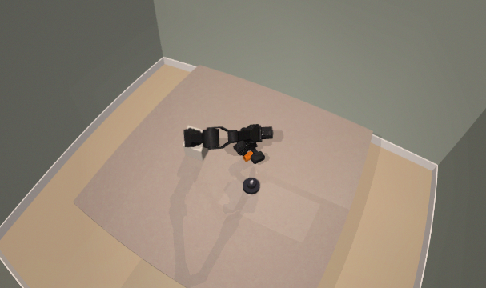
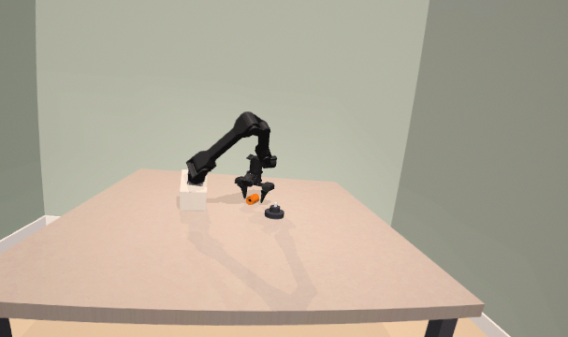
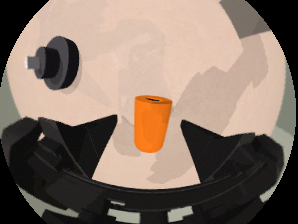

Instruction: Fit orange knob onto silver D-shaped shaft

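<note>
Grey-green walls close in the pale wooden tabletop [image 2: 124, 262] you are working over, and nowhere on the walls, the arm or the parts will you find a label or any writing you can read. Your black arm [image 2: 227, 138] rises from a white block [image 2: 192, 198], bends sharply at the elbow and drops its wrist straight down, so the pincer [image 2: 254, 188] points at the surface. Its jaws are spread almost to their full width and grip nothing. Between them you see the orange knob [image 3: 152, 124], lying on its side on the tabletop with space on both flanks. Your round dark pedestal [image 2: 274, 213] with its silver shaft [image 2: 275, 204] stands near the knob, apart from it, on the side away from the arm's base.
</note>
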Controlling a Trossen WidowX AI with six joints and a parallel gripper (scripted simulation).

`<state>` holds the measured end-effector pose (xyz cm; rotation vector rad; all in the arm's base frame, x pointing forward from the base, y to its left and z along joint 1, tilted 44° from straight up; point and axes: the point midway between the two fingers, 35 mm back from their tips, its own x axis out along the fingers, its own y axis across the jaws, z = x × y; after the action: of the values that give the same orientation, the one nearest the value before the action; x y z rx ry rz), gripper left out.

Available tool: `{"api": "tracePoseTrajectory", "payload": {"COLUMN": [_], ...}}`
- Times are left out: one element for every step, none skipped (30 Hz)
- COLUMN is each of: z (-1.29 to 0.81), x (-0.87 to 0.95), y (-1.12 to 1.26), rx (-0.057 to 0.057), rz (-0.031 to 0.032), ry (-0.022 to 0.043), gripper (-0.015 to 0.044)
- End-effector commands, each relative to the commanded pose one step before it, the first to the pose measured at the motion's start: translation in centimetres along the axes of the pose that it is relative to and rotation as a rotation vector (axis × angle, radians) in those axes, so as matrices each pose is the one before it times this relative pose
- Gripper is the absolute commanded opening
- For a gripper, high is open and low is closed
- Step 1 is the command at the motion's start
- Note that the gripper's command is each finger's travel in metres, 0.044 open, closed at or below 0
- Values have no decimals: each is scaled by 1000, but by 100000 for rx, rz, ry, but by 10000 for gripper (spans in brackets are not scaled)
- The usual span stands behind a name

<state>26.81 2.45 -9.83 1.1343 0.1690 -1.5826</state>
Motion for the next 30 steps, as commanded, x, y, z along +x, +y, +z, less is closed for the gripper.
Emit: {"api": "tracePoseTrajectory", "payload": {"z": [-58,-93,-73,33,73,34,0,0,0,0,0,0,0,0,0,0,0,0,-8,-24,-39,-47,-47,-46,-44,-42,-40,-37,-32,-28], "x": [-350,-976,-1659,-1693,-1029,-345,0,0,0,0,0,0,0,0,0,0,0,0,-3,-9,-17,-24,-25,-25,-25,-25,-25,-25,-25,-25], "y": [44,16,-7,-48,-47,-18,0,0,0,0,0,0,0,0,0,0,0,0,0,0,1,4,9,13,18,22,26,29,34,37], "rx": [135,-41,-54,-35,-10,-1,0,0,0,0,0,0,0,0,0,0,0,0,-1600,-4801,-8010,-9850,-9859,-9859,-9859,-9859,-9859,-9859,-9849,-9858], "rz": [-32,-76,-88,-32,12,10,0,0,0,0,0,0,0,0,0,0,0,0,1,4,10,17,18,18,18,18,17,17,16,15], "ry": [97,126,113,-6,-59,-29,0,0,0,0,0,0,0,0,0,0,0,0,0,0,2,3,2,0,-2,-3,-5,-7,-9,-10], "gripper": [440,440,440,440,440,440,440,440,440,440,440,440,440,440,440,440,440,440,440,440,440,440,440,440,440,440,440,440,440,440]}}
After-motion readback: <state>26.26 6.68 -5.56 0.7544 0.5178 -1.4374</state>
